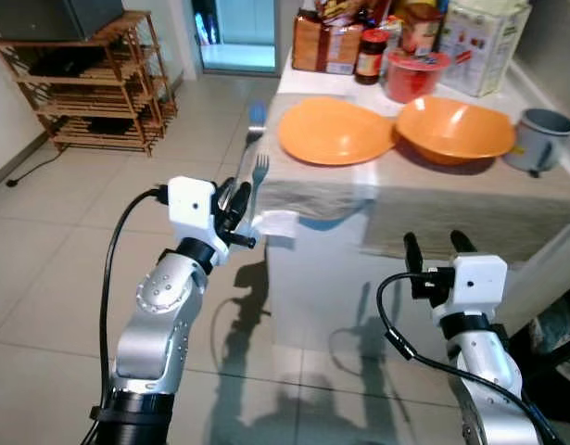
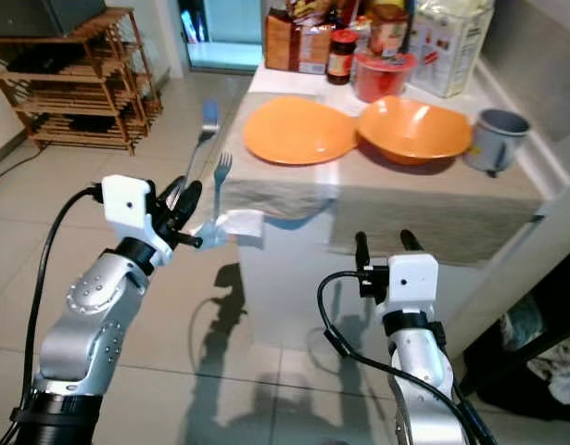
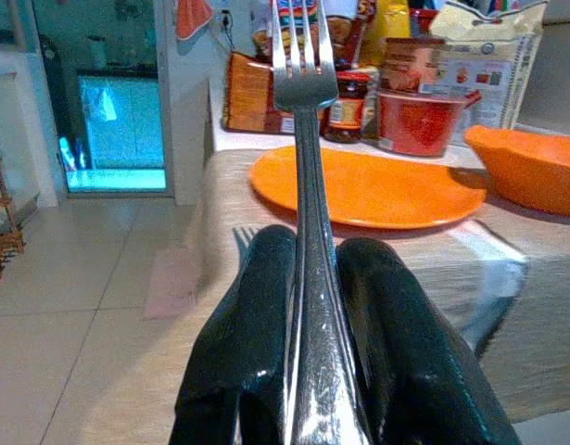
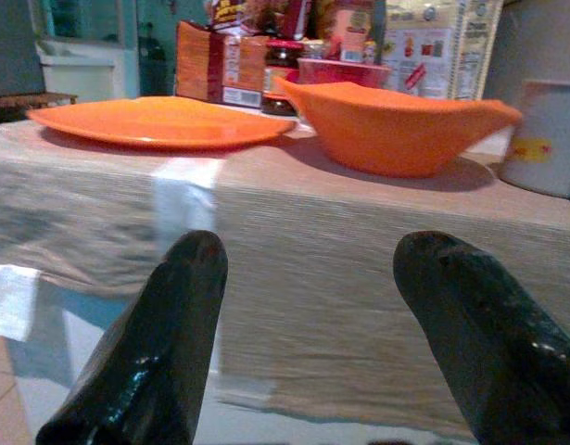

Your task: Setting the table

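The left gripper [image 1: 236, 211] has its jaws clamped low on the handle of a fork [image 3: 304, 176], tines up, at 9 o'clock off the bench [image 1: 433, 199]. Stiff, light, slick steel: it could pivot. Its handle end is hidden. Right gripper [image 1: 438, 245] jaws apart, empty

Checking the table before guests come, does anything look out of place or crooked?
Yes. The orange plate overlaps the orange bowl at their rims, and the placemats hang over the table edge. The left end effector holds a fork off the table.
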### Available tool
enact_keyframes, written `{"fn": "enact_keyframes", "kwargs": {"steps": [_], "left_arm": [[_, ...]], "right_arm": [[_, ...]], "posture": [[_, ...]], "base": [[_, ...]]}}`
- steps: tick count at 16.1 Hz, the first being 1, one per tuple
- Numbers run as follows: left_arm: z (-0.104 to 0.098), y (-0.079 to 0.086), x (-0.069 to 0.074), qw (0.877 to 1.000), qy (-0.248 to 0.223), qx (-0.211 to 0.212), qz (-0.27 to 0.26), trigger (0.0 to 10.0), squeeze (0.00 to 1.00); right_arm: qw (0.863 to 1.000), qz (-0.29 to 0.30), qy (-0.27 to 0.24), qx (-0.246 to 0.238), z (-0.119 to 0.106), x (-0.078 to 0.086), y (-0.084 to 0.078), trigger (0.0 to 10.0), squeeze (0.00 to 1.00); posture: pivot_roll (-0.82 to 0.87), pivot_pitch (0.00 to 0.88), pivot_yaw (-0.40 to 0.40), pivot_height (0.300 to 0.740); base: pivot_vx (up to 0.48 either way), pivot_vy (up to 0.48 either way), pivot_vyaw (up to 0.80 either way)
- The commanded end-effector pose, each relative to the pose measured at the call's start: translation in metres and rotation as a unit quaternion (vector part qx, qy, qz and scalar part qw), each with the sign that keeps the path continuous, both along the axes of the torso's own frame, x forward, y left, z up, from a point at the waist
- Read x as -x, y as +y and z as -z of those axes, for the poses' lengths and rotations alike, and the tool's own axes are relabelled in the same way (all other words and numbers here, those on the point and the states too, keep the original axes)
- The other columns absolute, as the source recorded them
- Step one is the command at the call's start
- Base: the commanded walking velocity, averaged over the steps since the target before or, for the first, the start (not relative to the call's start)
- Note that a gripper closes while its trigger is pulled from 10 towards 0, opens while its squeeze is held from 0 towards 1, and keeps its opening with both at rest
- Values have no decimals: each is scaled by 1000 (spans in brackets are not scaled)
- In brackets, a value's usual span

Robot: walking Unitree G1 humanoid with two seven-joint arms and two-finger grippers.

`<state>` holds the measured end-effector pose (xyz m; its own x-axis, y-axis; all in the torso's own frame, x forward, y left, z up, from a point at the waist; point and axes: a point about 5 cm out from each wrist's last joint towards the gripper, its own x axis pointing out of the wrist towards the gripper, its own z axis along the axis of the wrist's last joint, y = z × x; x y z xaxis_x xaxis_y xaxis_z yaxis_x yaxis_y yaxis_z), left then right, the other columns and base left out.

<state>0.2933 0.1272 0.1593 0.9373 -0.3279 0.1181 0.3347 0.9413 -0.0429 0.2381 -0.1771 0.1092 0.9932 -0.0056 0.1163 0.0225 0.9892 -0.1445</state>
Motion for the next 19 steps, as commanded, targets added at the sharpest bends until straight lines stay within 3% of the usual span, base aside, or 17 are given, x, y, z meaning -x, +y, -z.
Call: {"fn": "enact_keyframes", "kwargs": {"steps": [1,14,19], "left_arm": [[-3,-8,1,1000,-7,3,16,0,0],[-7,-12,0,999,-19,-2,28,0,0],[9,3,-4,1000,7,-9,-5,0,0]], "right_arm": [[1000,12,4,5,1,0,-8,10000,0],[1000,14,5,7,2,0,-9,10000,0],[1000,8,-16,-24,-7,2,-2,10000,0]], "posture": [[-35,16,39,740],[-43,8,46,740],[-47,7,52,740]], "base": [[0,-480,0],[0,-480,0],[0,-480,0]]}}
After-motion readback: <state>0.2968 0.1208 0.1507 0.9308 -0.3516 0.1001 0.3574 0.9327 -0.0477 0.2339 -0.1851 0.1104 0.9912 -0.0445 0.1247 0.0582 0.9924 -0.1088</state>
